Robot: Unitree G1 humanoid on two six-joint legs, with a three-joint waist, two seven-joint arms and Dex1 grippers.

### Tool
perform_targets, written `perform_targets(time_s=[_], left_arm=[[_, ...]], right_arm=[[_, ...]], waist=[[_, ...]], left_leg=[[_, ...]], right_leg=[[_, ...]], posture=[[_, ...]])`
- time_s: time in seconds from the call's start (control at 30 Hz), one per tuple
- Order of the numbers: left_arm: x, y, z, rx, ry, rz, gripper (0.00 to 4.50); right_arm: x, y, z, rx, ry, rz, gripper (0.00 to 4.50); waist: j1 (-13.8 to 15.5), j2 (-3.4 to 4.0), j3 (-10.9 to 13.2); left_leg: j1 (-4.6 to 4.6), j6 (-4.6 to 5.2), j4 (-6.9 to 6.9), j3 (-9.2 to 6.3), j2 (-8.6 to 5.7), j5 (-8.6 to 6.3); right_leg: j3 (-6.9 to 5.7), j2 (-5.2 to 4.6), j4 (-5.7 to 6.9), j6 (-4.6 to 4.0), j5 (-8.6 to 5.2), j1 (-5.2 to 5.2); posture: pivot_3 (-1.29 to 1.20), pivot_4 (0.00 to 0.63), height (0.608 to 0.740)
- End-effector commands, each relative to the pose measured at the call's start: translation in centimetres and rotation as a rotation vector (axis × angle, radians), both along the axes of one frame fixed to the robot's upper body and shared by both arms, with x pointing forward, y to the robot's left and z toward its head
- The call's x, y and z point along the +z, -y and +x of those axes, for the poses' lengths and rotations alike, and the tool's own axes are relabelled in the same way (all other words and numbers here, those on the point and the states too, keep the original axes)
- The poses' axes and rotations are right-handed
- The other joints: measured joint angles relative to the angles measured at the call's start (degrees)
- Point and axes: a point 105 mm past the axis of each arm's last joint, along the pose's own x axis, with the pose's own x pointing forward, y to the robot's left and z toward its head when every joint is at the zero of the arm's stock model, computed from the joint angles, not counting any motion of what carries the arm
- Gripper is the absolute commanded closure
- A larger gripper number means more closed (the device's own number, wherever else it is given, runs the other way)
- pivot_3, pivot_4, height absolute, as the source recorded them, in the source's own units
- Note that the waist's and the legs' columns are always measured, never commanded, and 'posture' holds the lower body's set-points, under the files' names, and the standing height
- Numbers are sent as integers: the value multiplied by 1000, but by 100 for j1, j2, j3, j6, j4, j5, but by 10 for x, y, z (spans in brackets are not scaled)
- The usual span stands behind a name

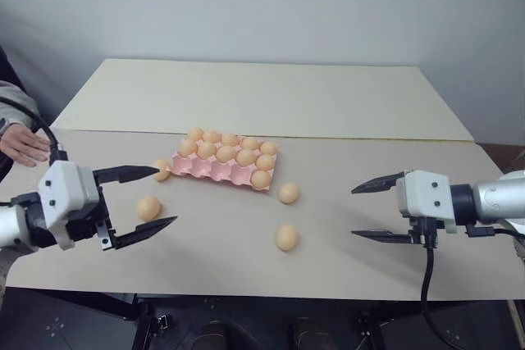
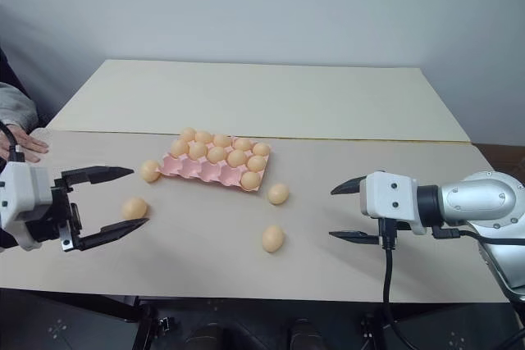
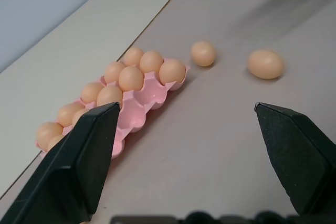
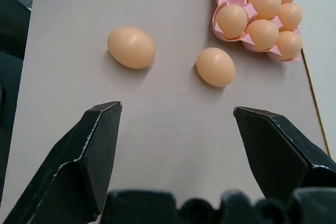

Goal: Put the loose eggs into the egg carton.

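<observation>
**Four eggs loose, both grippers empty**

I see the pink egg carton (image 1: 225, 163) mid-table, mostly filled. Four loose eggs lie on the table (image 1: 344, 260): one (image 1: 162, 170) touching the carton's left end, one (image 1: 148, 207) below my left gripper's (image 1: 156, 197) wide-spread fingers, two (image 1: 288, 193) (image 1: 286, 238) near its right end. My right gripper (image 1: 365, 211) hovers parted, holding nothing.

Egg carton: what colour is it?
Pink; the egg carton shows best in the left wrist view.

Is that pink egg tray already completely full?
No, the egg carton has empty cups along its near row, and four loose eggs lie on the table.
</observation>
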Motion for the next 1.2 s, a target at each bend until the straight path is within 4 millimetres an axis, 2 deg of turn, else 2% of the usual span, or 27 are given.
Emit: perform_targets(time_s=[0.03, 0.57, 0.8, 0.97, 1.2], left_arm=[[9, 2, -3, -7, 13, 3, 28], [8, 2, -2, 3, 35, 19, 28], [6, 3, 0, -3, 32, 29, 28], [0, 4, 3, -19, 6, 43, 28], [2, 4, 7, -29, 7, 58, 28]], right_arm=[[11, -2, -3, 10, 50, 4, 468], [11, -3, -2, 7, 41, 10, 468], [8, -9, 1, -23, 19, 66, 468], [-4, -30, -1, 34, -16, 89, 468], [-24, -63, 10, 105, -27, 81, 468]], waist=[[0, 0, 0], [2, 0, 0], [0, 0, 0], [-12, 0, 0], [-14, 0, 0]], left_leg=[[0, 0, 0, 0, 0, 0], [0, 0, 0, 0, 0, 0], [0, 0, 0, 0, 0, 0], [0, 0, -1, 0, 0, 0], [-2, 0, 0, -1, -1, 0]], right_leg=[[0, 0, 0, 0, 0, 0], [0, 0, 0, 0, 0, 0], [0, 0, 0, 0, 0, 0], [0, 1, 0, 0, 0, -1], [0, 1, 1, 0, 0, -4]], posture=[[0, 150, 740], [0, 150, 740], [0, 150, 740], [0, 150, 740], [0, 150, 740]])
